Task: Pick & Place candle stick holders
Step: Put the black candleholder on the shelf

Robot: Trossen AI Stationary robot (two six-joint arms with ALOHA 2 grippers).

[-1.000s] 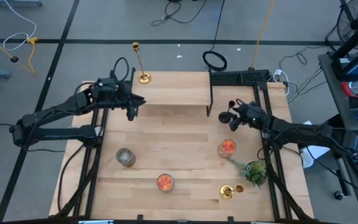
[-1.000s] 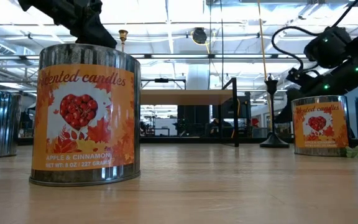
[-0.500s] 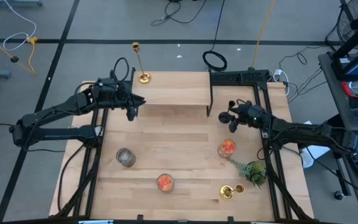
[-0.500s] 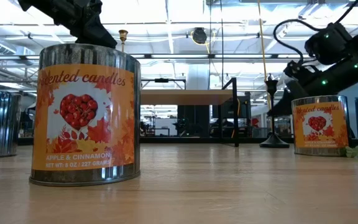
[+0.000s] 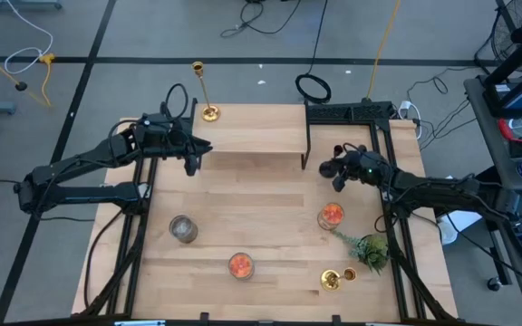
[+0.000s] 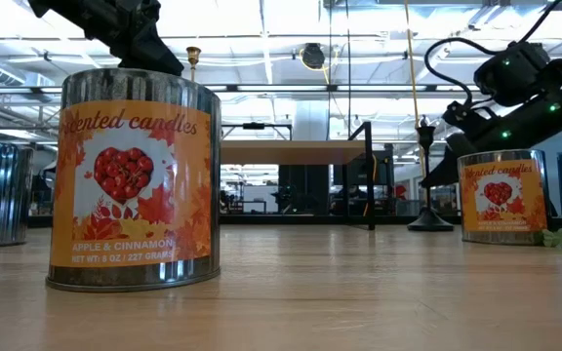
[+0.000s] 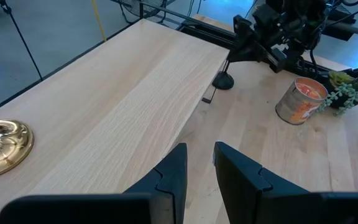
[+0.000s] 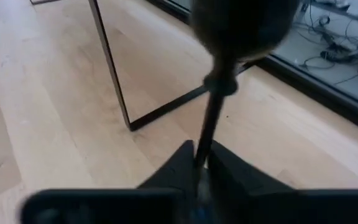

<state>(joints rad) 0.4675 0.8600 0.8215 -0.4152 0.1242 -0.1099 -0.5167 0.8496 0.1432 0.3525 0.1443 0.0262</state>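
Observation:
A short black candle stick holder (image 5: 326,167) stands on its round base (image 6: 429,224) at the table's right, by the shelf's leg. My right gripper (image 8: 201,152) is shut on its stem. One tall gold holder (image 5: 208,110) stands on its base on the raised wooden shelf's (image 5: 252,136) far left corner. Another gold one (image 5: 333,279) rests near the front right corner. My left gripper (image 7: 199,155) hovers above the shelf's near left edge, its fingers slightly apart with nothing between them. My right gripper pinches the black holder's thin stem (image 8: 205,140) between its two fingers, below the cup at the top (image 8: 241,25). The fingers come from the table's right side and lie across the stem. The holder stays upright with its base on the table.
Three candle tins stand on the table: one near the right gripper (image 5: 331,215), one at front centre (image 5: 240,264), one at front left (image 5: 183,228). A green plant sprig (image 5: 370,246) lies by the right edge. The shelf's black frame leg (image 8: 114,74) stands just beyond the black holder.
My right gripper has edged a little toward the table's left, up against the black holder's stem. The holder has stayed standing in its place.

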